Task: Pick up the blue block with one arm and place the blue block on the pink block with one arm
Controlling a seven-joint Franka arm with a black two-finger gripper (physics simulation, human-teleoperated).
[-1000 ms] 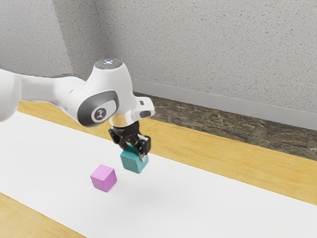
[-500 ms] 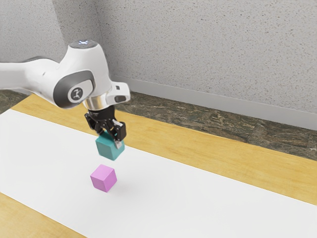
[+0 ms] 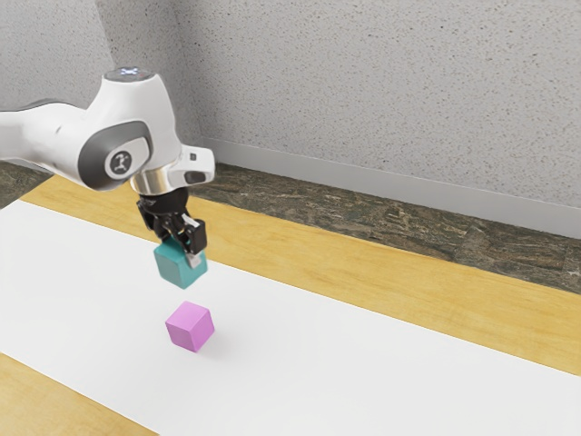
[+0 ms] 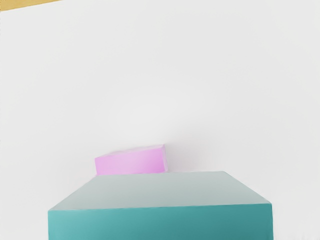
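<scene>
My gripper [image 3: 180, 257] is shut on the blue (teal) block [image 3: 178, 267], which hangs in the air above the white mat. The pink block [image 3: 190, 326] rests on the mat just below the held block and slightly toward the exterior view's right, with a clear gap between the two. In the wrist view the teal block [image 4: 160, 207] looms large under my hand, and part of the pink block [image 4: 131, 161] peeks out from behind its far edge.
A white mat [image 3: 363, 363] covers the wooden table [image 3: 408, 272]. Beyond the table's far edge lie a dark stone floor [image 3: 408, 222] and a grey wall.
My arm has carried the teal block toward the exterior view's left, from beside the pink block to nearly above it. The pink block has stayed in place.
</scene>
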